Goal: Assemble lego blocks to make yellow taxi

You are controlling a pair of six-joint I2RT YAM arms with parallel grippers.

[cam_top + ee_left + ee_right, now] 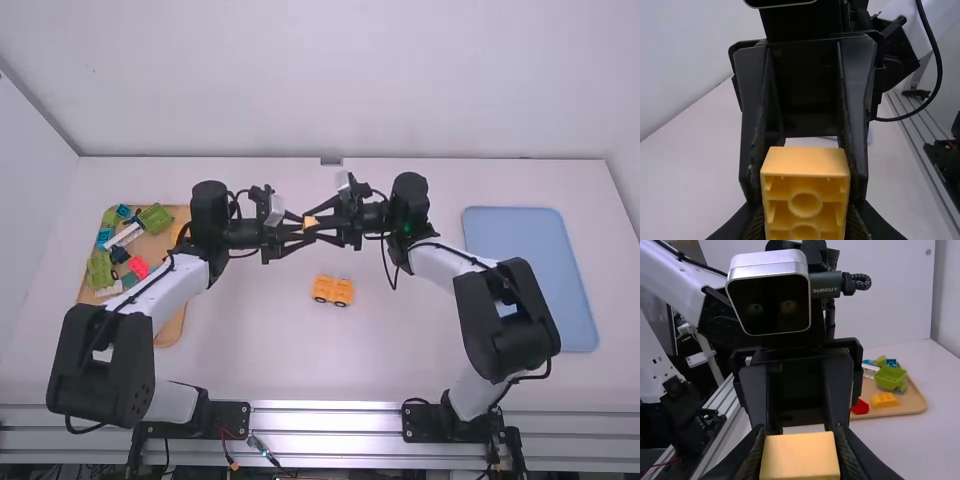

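Left claw (804, 217) and right claw (800, 454), both closed from opposite sides on one yellow block (310, 223) above the desk (250, 360), probably so that it can pass across or be turned for fitting. Left wrist view: its hollow underside with round tubes; right wrist view: its plain face. From the block in the high view: near 5 o'clock, a wheeled car piece (333, 290) upright on the desk, likely the taxi's base; at 8 to 9 o'clock, a wooden tray (172, 326) of spare pieces (891, 377); between 3 and 4 o'clock, a blue tray (530, 275), perhaps for the finished taxi
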